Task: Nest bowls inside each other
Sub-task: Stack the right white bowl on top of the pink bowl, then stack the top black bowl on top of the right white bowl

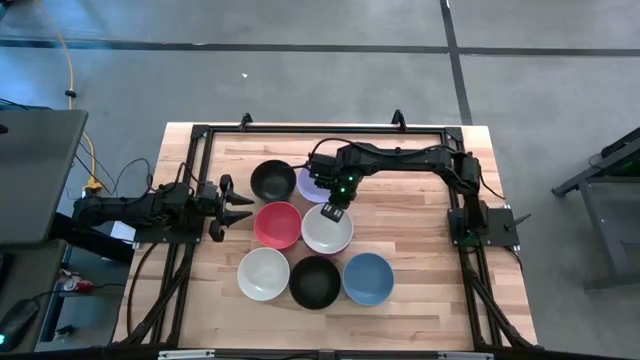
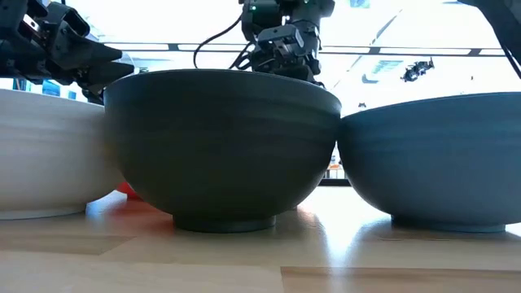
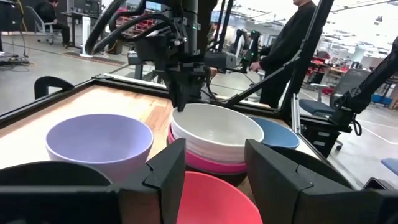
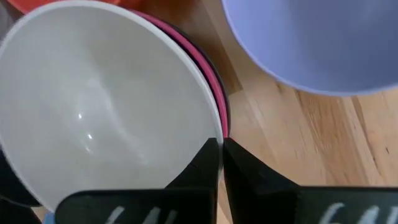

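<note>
**Bowl nesting: white-on-magenta stack at frame centre, six bowls loose**

Right gripper (image 1: 336, 208): fingers closed on the upper rim of the round white bowl (image 1: 327, 229), centre of the high view. In the right wrist view, closed fingertips (image 4: 219, 163) pinching that rim.

White bowl: seated in a round magenta bowl (image 3: 205, 163), itself seemingly in a black one, only a dark edge showing underneath. Stack near frame centre.

Left gripper (image 1: 228, 203): fingers spread, holding nothing, left of centre, aimed at the round red bowl (image 1: 278, 224).

Loose bowls, high view: round black bowl (image 1: 272, 180) and round lavender bowl (image 1: 309, 186) above the stack, the lavender partly under the right arm; red bowl to the stack's left; along the lower row a second round white bowl (image 1: 264, 273), a second black bowl (image 1: 315, 282), a round blue bowl (image 1: 368, 278).

Step, judged: a nesting apparently finished, the white bowl's rim still in the right gripper. Next move after release likely calls for opened fingers over one rim of a loose bowl, a lift, and a centred lowering into the stack.

Surface: pale wooden plank tabletop (image 1: 420, 290) in a black frame.

Room: grey floor with dark lines; person in dark clothing (image 3: 292, 43) beyond the table in the left wrist view.
</note>
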### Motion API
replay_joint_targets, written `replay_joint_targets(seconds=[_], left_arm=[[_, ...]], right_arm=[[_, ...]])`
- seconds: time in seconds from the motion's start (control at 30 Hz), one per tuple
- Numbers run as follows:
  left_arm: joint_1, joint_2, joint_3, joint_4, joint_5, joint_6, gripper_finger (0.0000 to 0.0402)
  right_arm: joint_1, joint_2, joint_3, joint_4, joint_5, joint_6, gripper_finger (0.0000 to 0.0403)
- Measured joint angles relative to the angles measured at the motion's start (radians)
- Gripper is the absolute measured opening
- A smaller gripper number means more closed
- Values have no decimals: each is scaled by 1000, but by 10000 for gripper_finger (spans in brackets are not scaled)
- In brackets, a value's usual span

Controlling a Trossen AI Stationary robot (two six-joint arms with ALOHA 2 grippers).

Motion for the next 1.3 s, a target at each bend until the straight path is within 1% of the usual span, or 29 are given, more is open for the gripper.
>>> replay_joint_targets(seconds=[0.17,0.4,0.53,0.87,1.17,1.23,1.3], left_arm=[[0,0,0,0,0,0,152],[0,0,0,0,0,0,152],[0,0,0,0,0,1,152],[0,0,0,0,-5,3,152],[0,0,0,0,-5,-9,152],[0,0,0,-1,-12,-23,152],[0,3,0,-4,-55,-57,152]], right_arm=[[0,15,-3,4,-1,-3,0],[0,16,-90,39,-31,1,0],[0,16,-97,54,-35,5,2],[1,-54,-97,84,-33,5,50],[4,-69,-97,91,-25,2,64],[4,-75,-97,74,0,-4,65],[2,-94,-97,56,48,-25,64]])
